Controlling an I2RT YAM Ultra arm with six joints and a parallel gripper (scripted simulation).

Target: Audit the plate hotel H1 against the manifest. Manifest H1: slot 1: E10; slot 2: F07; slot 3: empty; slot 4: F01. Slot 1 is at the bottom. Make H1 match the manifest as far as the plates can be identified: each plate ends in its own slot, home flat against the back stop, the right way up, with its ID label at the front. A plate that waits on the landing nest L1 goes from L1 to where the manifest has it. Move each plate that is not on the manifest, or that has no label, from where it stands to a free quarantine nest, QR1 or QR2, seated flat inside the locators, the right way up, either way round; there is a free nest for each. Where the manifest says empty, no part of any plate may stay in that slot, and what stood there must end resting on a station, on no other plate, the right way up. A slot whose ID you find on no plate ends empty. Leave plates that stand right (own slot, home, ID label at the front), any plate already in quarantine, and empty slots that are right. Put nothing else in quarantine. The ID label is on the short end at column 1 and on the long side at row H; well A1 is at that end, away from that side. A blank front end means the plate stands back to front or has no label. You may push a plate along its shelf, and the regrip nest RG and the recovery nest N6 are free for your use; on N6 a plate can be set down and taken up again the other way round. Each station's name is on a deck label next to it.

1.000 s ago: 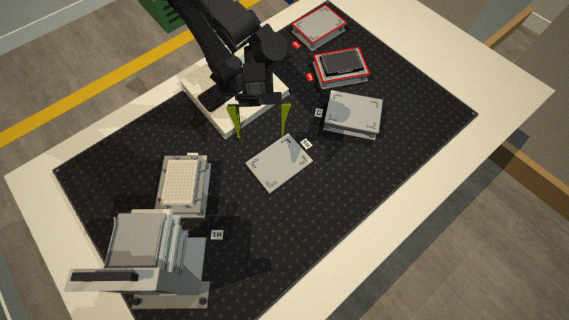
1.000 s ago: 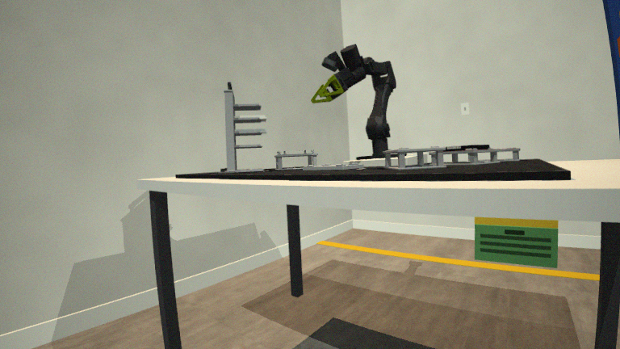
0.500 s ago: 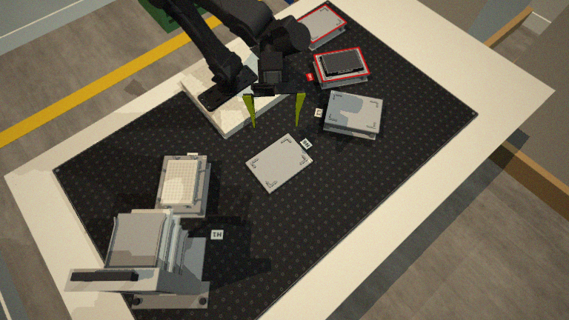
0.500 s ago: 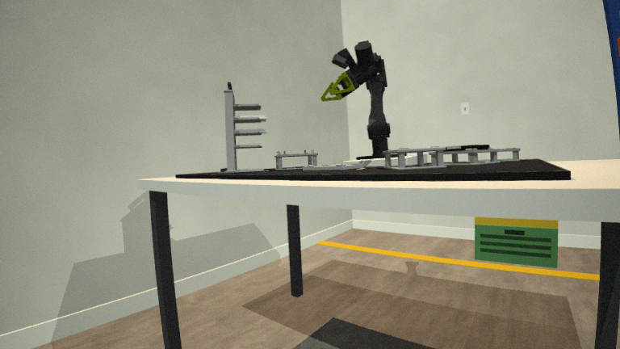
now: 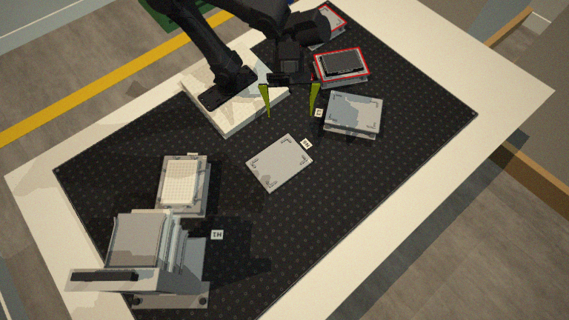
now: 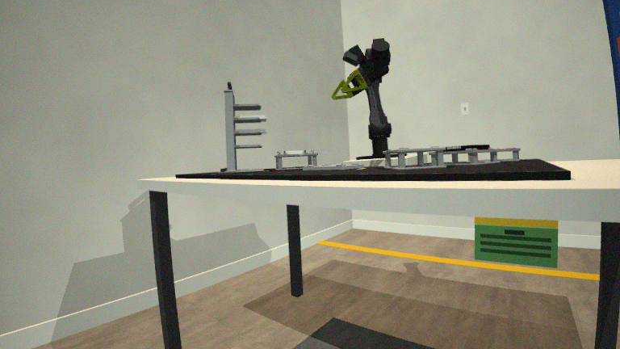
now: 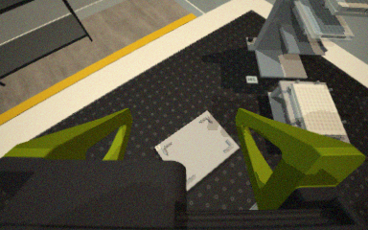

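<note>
Hanging high above the black mat [image 5: 377, 198], the tool [image 5: 290, 100] has its two green fingers [image 5: 264, 95] spread fully apart with nothing between them. It floats over the stretch of mat between the arm's pale base block [image 5: 235, 121] and the L1 nest [image 5: 353, 112], whose top is bare. Just beyond the tool, toward the far corner of the surface [image 5: 482, 61], a dark plate [image 5: 341, 61] sits in a red-rimmed quarantine nest [image 5: 319, 74]; the second red-rimmed nest [image 5: 337, 16] is partly hidden behind the arm. Below and ahead of the fingers, the flat N6 nest [image 7: 198, 146] lies bare on the mat. Well apart from the tool, at the other end of the mat, a white plate [image 5: 180, 181] rests on a raised nest beside the hotel H1 [image 5: 138, 241]. From the side, the hotel's post [image 6: 229, 130] carries four shelves; what stands on them I cannot tell
</note>
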